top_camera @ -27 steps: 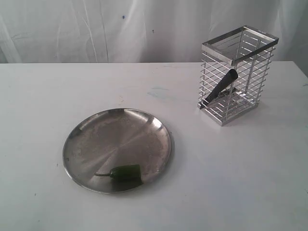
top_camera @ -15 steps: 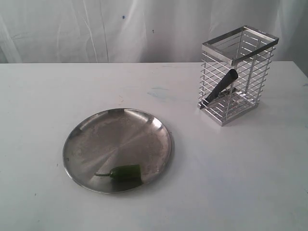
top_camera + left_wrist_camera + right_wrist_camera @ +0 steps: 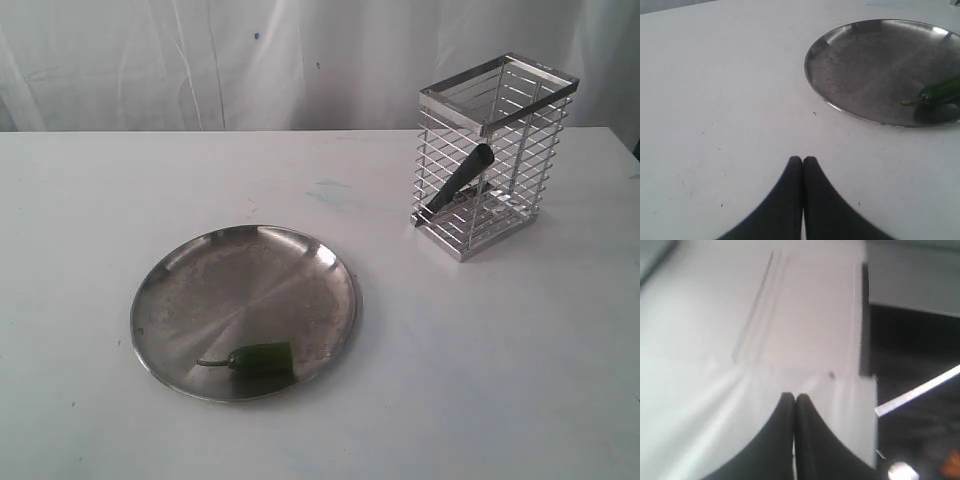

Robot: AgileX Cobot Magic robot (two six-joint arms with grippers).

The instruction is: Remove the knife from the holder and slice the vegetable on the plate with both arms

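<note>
The steel plate [image 3: 200, 285] lies on the white table, left of centre, with the green vegetable [image 3: 260, 357] near its front rim. At the back right stands the wire holder [image 3: 495, 150], and the black knife [image 3: 458, 182] leans inside it, handle up. Neither arm shows in the exterior view. In the left wrist view my left gripper [image 3: 802, 159] is shut and empty over bare table, short of the plate [image 3: 860, 75] and the vegetable [image 3: 940, 91]. In the right wrist view my right gripper [image 3: 794, 397] is shut and empty, facing white cloth and its edge.
A white curtain [image 3: 250, 60] hangs behind the table. In the right wrist view a dark gap [image 3: 912, 365] opens beyond the curtain's edge, with a pale bar [image 3: 920, 390] crossing it.
</note>
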